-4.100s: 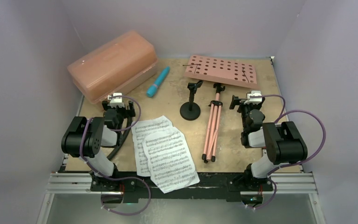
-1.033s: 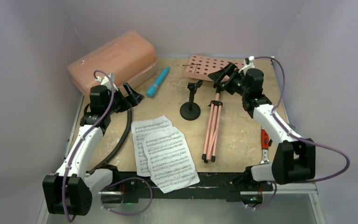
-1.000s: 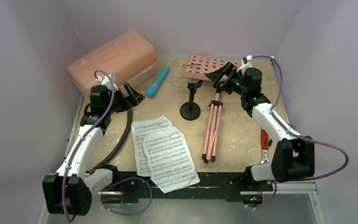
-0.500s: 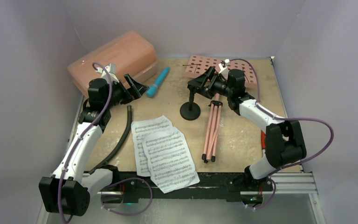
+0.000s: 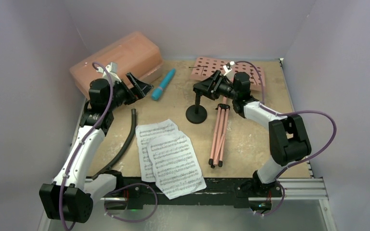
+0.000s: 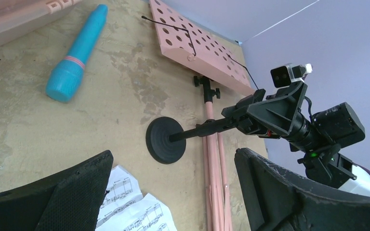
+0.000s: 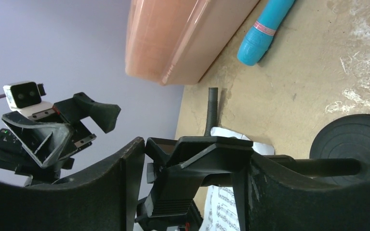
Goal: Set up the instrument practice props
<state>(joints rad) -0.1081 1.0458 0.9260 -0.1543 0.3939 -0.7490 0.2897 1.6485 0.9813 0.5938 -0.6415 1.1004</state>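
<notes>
Item, right gripper (image 5: 206,85): mine, swung over in the last second from beside the music stand (image 5: 219,130) to the head of the black mic stand (image 5: 196,114). Its fingers were spread wide a moment ago and now narrow on either side of the clip (image 7: 197,154); I cannot tell whether they pinch it yet. Item, mic stand: upright on its round base at mid-table, same spot as before. Item, left gripper (image 5: 142,90): jaws wide, nothing held, edged closer to the cyan microphone (image 5: 163,84), which lies beside the pink case (image 5: 118,60). Item, music stand: lying flat, legs folded. Item, sheet-music pages (image 5: 171,156): overlapped at the near edge. Reading: I judge the microphone pairing comes first, with nearly all the setup ahead.
</notes>
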